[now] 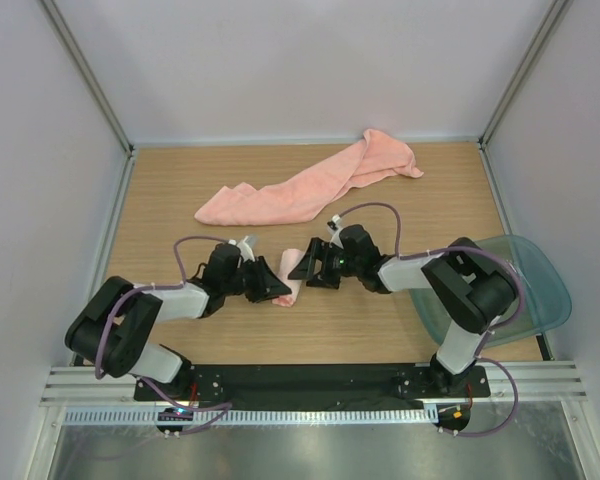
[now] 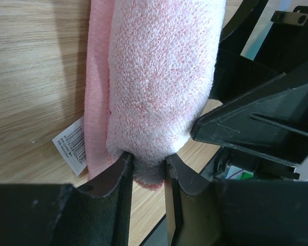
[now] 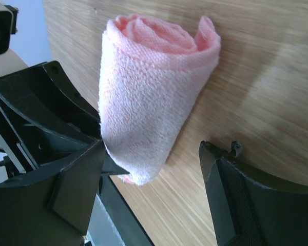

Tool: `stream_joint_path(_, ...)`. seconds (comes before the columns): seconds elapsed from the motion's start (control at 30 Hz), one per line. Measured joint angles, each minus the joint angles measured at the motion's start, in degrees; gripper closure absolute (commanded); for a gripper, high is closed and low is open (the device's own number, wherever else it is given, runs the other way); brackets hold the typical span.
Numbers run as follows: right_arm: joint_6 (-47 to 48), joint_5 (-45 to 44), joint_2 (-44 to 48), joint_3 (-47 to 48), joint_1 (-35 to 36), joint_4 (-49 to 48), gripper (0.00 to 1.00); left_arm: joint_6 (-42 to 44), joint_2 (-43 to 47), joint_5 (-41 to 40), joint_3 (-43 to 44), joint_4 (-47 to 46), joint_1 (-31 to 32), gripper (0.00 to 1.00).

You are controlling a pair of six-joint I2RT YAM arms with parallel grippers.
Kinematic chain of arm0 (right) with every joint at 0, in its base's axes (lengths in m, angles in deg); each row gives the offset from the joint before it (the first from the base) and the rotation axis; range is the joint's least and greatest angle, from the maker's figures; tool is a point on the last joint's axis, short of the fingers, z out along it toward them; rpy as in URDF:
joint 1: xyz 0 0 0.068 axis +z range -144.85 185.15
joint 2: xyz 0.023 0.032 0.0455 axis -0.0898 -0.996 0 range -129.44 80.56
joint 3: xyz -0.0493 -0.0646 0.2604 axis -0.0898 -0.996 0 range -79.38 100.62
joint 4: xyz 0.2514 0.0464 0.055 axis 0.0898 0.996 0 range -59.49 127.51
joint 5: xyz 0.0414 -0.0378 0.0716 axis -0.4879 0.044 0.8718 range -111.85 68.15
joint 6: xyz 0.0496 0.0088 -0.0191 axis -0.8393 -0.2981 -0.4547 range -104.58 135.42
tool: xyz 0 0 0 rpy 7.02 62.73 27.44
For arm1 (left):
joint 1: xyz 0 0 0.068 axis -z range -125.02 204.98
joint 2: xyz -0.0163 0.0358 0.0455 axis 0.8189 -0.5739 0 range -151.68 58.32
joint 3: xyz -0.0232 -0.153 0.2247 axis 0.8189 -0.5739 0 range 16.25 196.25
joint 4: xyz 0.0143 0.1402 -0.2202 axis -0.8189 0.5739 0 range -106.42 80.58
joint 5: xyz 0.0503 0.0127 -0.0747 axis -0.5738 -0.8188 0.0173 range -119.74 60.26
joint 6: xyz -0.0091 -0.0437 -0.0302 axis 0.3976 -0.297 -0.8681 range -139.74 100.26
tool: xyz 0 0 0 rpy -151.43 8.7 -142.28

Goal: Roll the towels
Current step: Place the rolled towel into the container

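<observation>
**Top view.** The long towel (image 1: 310, 185) is seen spread loosely along the far edge of the worktop (image 1: 187, 334), running from left of the middle to right of the middle, where it is bunched. The small towel (image 1: 288, 293) is seen rolled up, about midway between the left and right edges and nearer the near edge than the far one. It is flanked by the left pincer (image 1: 273, 285) and the right pincer (image 1: 302, 267), which are pointed at each other. A translucent tray (image 1: 542, 290) is set at the near right corner and overhangs the right edge.

**Left wrist view.** The small towel (image 2: 161, 77) is shown as a tight roll of whitish-pink terry lying on the worktop (image 2: 31, 66). Its near end is pinched by the left pincer (image 2: 148, 166), whose jaws are drawn close around a tuft of cloth. A white printed label (image 2: 72, 146) is seen sticking out beside the roll. One finger (image 2: 256, 123) of the right pincer is pressed against the roll's right side.

**Right wrist view.** The spiral end of the small towel (image 3: 149, 92) is turned toward the far side. The right pincer (image 3: 153, 154) is spread wide. The roll is touched by one finger (image 3: 77, 179), and a clear gap is left to the other.
</observation>
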Motion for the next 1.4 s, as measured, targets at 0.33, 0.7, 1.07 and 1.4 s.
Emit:
stream_joint_path(0.33, -0.2, -2.5, -5.9, 3.4, 2.9, -5.6, 0.4, -0.5, -1.3, 3.3, -1.3, -3.5, -2.1, 0.94)
stream_joint_path(0.7, -0.7, -4.7, -7.9, 4.9, 4.4, -6.4, 0.96, -1.2, -2.2, 5.2, -2.5, -6.4, -3.6, 0.61)
stream_joint_path(1.07, 9.4, -8.1, 2.8, 11.6, 3.6, 18.1, 0.99, 4.3, 13.5, 0.0, -2.1, 14.8, -3.6, 0.31)
stream_joint_path(1.4, 21.9, -26.1, 33.8, 22.6, -10.4, 59.7, 0.99, 8.5, 29.2, -7.3, 1.7, 31.6, -3.6, 0.33)
